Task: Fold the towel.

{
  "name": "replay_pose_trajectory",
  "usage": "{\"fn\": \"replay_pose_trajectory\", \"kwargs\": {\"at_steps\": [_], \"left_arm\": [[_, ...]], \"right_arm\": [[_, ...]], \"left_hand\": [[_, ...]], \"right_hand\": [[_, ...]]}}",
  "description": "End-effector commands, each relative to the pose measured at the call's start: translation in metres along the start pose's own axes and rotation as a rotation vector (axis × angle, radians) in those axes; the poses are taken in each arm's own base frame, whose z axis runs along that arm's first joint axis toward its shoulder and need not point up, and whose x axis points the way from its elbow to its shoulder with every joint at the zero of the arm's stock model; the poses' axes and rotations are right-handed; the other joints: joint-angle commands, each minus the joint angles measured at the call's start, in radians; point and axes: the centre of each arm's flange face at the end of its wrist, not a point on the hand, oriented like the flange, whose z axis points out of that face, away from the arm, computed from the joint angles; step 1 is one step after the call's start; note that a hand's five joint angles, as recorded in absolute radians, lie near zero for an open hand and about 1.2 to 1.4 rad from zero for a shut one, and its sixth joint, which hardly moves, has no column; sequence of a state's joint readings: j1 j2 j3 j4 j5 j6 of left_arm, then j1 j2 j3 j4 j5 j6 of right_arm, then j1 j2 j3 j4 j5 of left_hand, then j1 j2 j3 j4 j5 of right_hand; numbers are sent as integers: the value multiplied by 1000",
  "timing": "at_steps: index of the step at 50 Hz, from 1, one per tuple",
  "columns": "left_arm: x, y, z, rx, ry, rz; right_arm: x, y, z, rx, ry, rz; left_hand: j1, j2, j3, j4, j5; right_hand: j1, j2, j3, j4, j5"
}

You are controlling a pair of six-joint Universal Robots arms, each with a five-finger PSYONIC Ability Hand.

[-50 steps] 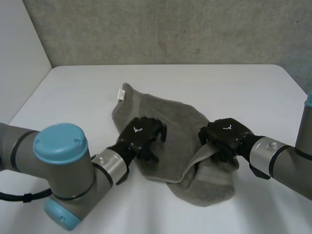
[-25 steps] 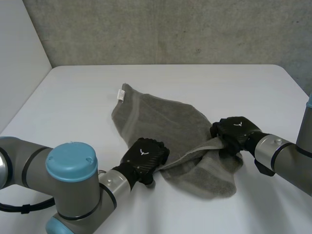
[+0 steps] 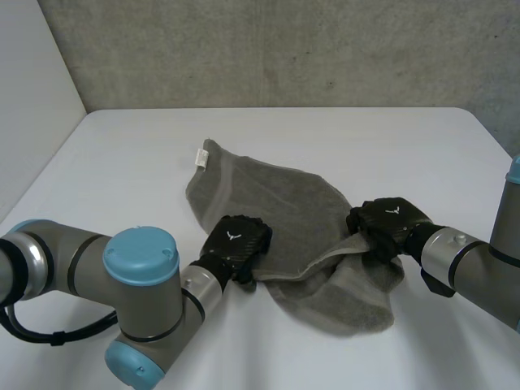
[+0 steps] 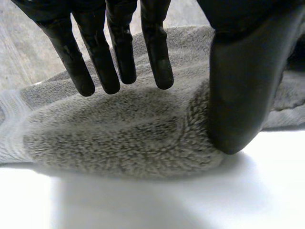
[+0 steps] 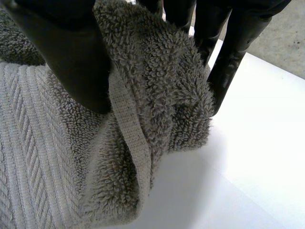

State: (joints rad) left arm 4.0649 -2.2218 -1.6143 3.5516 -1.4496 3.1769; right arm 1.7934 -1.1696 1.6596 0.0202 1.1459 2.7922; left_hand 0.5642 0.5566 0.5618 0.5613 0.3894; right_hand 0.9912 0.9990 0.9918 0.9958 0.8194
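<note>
Pinching a gathered fold of the grey terry towel point(image 3: 276, 199) between thumb and fingers, the right hand point(image 3: 388, 223) sits at the cloth's right edge, centre-right of the frame. We judge this grip is meant to carry that edge over. We note the left hand point(image 3: 236, 241), lower centre, spread wide: fingers point(image 4: 119, 57) straight above the near edge, thumb point(image 4: 236, 95) planted against it, likely to grasp it. The towel lies crumpled mid-frame on the white table point(image 3: 122, 154), one flap doubled, a white label point(image 3: 202, 156) at its upper-left corner.
</note>
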Motion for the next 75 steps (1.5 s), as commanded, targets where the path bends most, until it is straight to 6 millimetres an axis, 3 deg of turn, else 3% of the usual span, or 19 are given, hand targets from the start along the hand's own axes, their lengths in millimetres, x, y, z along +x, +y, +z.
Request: {"fn": "replay_pose_trajectory", "kwargs": {"at_steps": [1, 8, 15, 23, 28, 29, 37, 39, 41, 42, 46, 51, 54, 57, 59, 62, 65, 72, 75], "left_arm": [[2, 0, -1, -1, 12, -46], [-10, -11, 3, 33, -21, -63], [-54, -45, 0, 127, -136, -75], [-84, -98, -20, 310, -221, -58], [-82, -115, -29, 352, -215, -47], [-82, -115, -29, 352, -215, -47], [-77, -165, -56, 488, -212, -11], [-74, -204, -77, 594, -207, 18], [-71, -223, -87, 648, -200, 33], [-69, -241, -97, 693, -191, 51], [-69, -263, -107, 732, -168, 76], [-94, -241, -94, 587, -178, 70], [-108, -179, -59, 362, -174, -10], [-111, -158, -49, 296, -173, -35], [-116, -117, -32, 165, -175, -73], [-119, -94, -23, 90, -176, -70], [-122, -45, -8, -64, -182, 32], [-127, -23, -11, -145, -243, 110], [-128, -23, -14, -152, -283, 113]], "right_arm": [[0, 0, 0, 0, 0, 0], [4, -1, 0, 5, 11, 2], [7, -5, 1, 50, 39, 25], [8, -10, -3, 118, 75, 88], [4, -15, -3, 143, 42, 126], [5, -22, -6, 162, 40, 123], [5, -102, -57, 390, 28, 16], [4, -121, -70, 442, 21, -14], [2, -162, -100, 530, 14, -59], [2, -162, -100, 530, 14, -60], [0, -195, -124, 556, -8, -89], [3, -178, -92, 418, -58, -66], [-2, -148, -66, 263, -100, -92], [-10, -129, -49, 172, -143, -126], [-28, -94, -24, 25, -209, -191], [-41, -66, -6, -83, -205, -212], [-46, -52, 4, -92, -185, -224], [-50, -39, 6, -53, -168, -235], [-55, -37, 3, -47, -173, -222]], "left_hand": [[118, 126, 121, 121, 118], [831, 838, 833, 834, 831], [832, 840, 835, 835, 832], [832, 840, 835, 835, 832], [832, 840, 835, 835, 832], [832, 840, 835, 835, 832], [832, 840, 835, 835, 832], [832, 840, 835, 835, 832], [832, 840, 835, 835, 832], [832, 840, 835, 835, 832], [832, 840, 835, 835, 832], [832, 840, 835, 835, 832], [832, 840, 835, 835, 832], [832, 840, 835, 835, 832], [832, 840, 835, 835, 832], [832, 840, 835, 835, 832], [832, 840, 835, 835, 832], [827, 834, 829, 830, 827], [371, 378, 373, 374, 371]], "right_hand": [[-11, -19, -11, -15, -14], [7, -1, 6, 2, 4], [-25, -33, -26, -30, -28], [-463, -471, -463, -468, -466], [162, 155, 162, 158, 160], [403, 395, 402, 398, 400], [405, 397, 404, 400, 402], [405, 397, 404, 400, 402], [405, 397, 404, 400, 402], [405, 397, 404, 400, 402], [405, 397, 404, 400, 402], [405, 397, 404, 400, 402], [405, 397, 404, 400, 402], [405, 397, 404, 400, 402], [405, 397, 404, 400, 402], [405, 397, 404, 400, 402], [405, 397, 404, 400, 402], [405, 397, 404, 400, 402], [405, 397, 404, 400, 402]]}}
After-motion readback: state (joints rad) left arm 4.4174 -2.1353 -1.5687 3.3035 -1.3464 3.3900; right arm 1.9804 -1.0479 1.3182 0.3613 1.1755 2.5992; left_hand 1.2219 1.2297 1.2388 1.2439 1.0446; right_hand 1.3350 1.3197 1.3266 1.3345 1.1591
